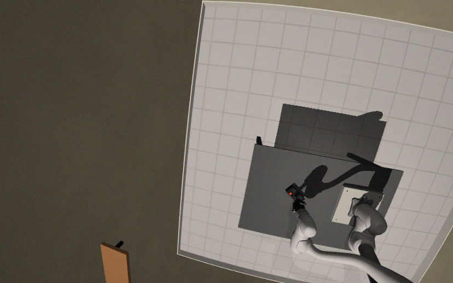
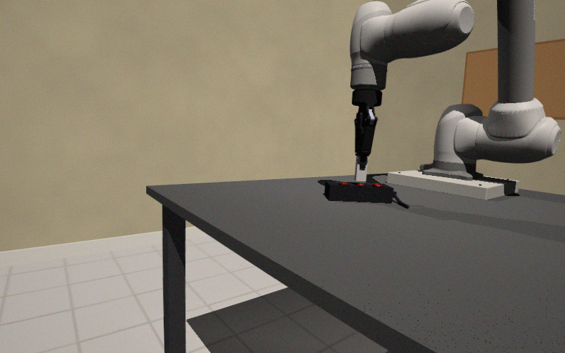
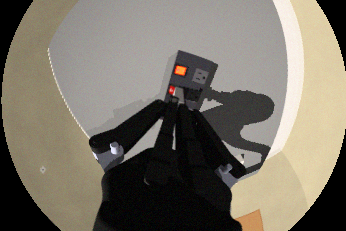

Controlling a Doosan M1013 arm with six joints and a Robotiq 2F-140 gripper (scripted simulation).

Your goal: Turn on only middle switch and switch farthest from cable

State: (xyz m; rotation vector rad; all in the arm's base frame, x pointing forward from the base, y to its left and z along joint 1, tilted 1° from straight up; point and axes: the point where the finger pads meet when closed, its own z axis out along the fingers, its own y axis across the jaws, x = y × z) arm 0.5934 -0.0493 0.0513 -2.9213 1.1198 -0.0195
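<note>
Start with the dark grey table (image 2: 363, 271): you see it standing on a pale tiled floor (image 2: 56, 280), with a tan wall (image 2: 144, 87) behind it. The grey arm (image 2: 407, 26) rises from a light base plate (image 2: 491, 189) at the far right of the table top and bends over so that its wrist points straight down.

The black power strip (image 2: 357, 193) lies flat on the table, right way up, just beside the base plate at its 9 o'clock in the exterior view. Its cable (image 2: 401, 202) leaves the end at 3 o'clock. You can count three red switches (image 2: 359, 184) in a row on its top face; whether each is on or off cannot be told.

The gripper (image 2: 360, 174) hangs directly above the strip with its fingers fully closed together and nothing between them. The pale fingertips stand at the strip's top face, by the middle switch; contact cannot be confirmed.
</note>
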